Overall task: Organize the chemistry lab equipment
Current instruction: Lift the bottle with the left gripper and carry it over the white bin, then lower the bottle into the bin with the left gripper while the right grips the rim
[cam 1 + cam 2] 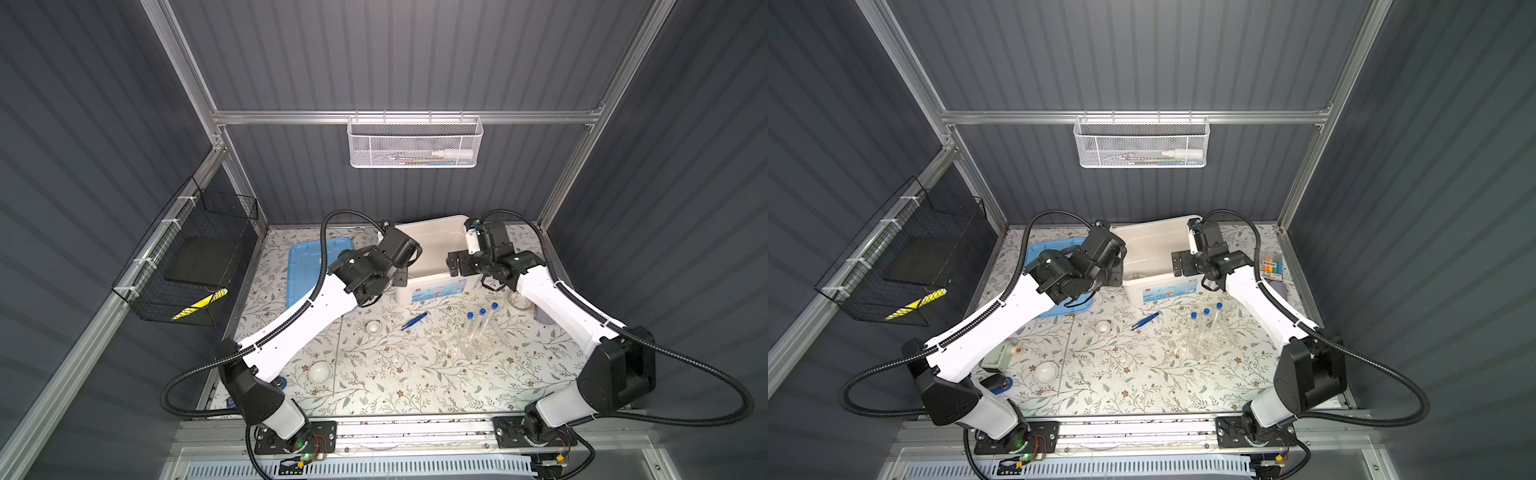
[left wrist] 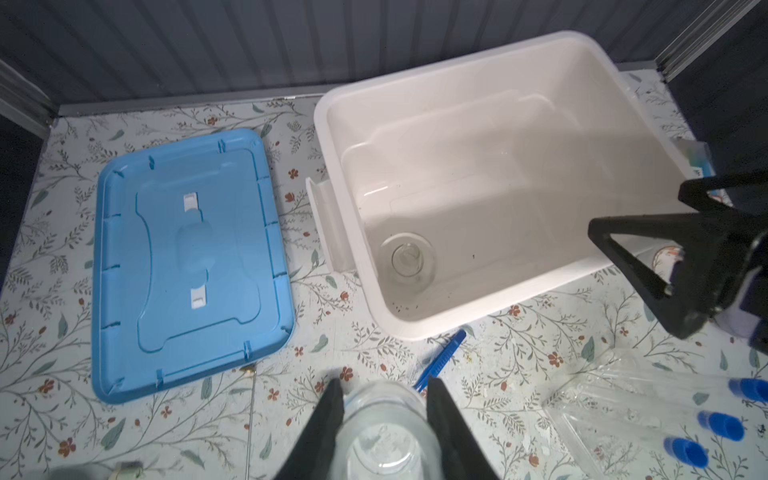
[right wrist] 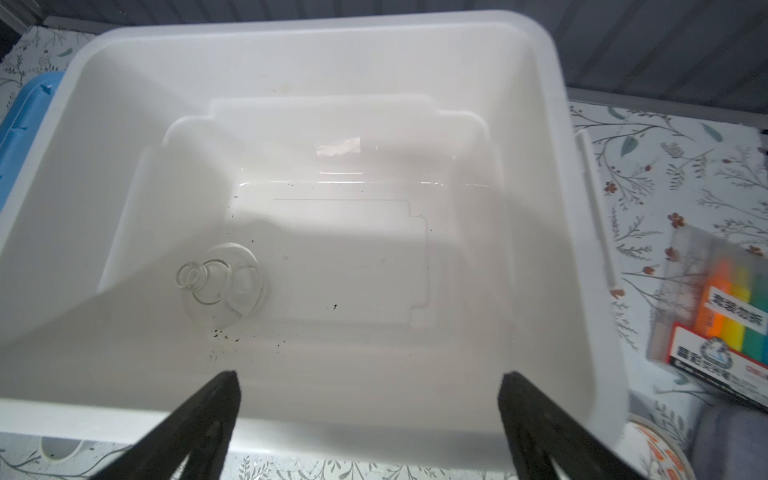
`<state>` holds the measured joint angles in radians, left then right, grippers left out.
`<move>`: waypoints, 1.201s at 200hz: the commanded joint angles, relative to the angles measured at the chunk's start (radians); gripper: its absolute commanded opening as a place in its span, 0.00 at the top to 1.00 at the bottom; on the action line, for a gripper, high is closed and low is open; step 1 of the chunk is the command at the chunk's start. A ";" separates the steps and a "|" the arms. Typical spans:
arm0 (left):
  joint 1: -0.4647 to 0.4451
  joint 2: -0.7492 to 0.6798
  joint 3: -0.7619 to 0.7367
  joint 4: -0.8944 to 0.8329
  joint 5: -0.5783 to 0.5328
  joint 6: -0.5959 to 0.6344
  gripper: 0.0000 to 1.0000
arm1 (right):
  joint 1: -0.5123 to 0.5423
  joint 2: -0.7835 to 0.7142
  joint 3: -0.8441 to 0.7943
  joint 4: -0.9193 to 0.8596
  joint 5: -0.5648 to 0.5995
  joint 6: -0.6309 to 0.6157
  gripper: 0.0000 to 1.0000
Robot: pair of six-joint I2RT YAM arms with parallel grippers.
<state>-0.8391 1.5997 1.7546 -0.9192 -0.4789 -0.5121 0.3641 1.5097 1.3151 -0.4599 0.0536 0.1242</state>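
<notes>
Your left gripper [image 2: 384, 388] is clamped on a clear jar [image 2: 386, 440], near the front left corner of the bin [image 3: 291, 25]. Your right gripper [image 3: 370, 378] hangs over the bin's front edge, jaws wide apart, holding nothing. A small flask [image 3: 220, 282] sits inside the bin, in its front left corner. The bin stands at the back edge of the table [image 1: 415, 382], with the lid [image 2: 187, 257] flat on its left. The tweezers [image 1: 414, 321] lie just in front of the bin. Three tubes [image 1: 478, 328] lie to their right. A dish [image 1: 374, 327] sits to their left, and a bigger dish [image 1: 320, 371] sits nearer the front left corner.
</notes>
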 commanded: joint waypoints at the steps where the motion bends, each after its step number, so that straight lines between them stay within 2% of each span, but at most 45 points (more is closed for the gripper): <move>1: 0.036 0.066 0.083 0.057 0.039 0.109 0.69 | -0.042 -0.046 -0.018 0.003 0.020 0.008 0.01; 39: 0.072 0.178 0.216 0.084 0.068 0.194 0.69 | -0.145 -0.077 -0.048 0.001 -0.006 -0.007 0.07; 83: 0.105 0.253 0.270 0.158 0.104 0.250 0.67 | -0.245 -0.030 -0.069 0.025 -0.145 -0.007 0.20; 134: 0.135 0.322 0.310 0.244 0.128 0.304 0.68 | -0.266 0.039 -0.049 0.037 -0.283 -0.014 0.31; 189: 0.163 0.385 0.319 0.312 0.164 0.334 0.68 | -0.266 0.077 -0.026 0.016 -0.314 -0.038 0.43; 240: 0.189 0.428 0.317 0.367 0.176 0.347 0.68 | -0.262 0.049 -0.044 -0.012 -0.369 0.020 0.46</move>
<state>-0.6647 2.0171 2.0338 -0.6109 -0.3195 -0.1925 0.0975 1.5883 1.2644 -0.4328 -0.2611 0.1139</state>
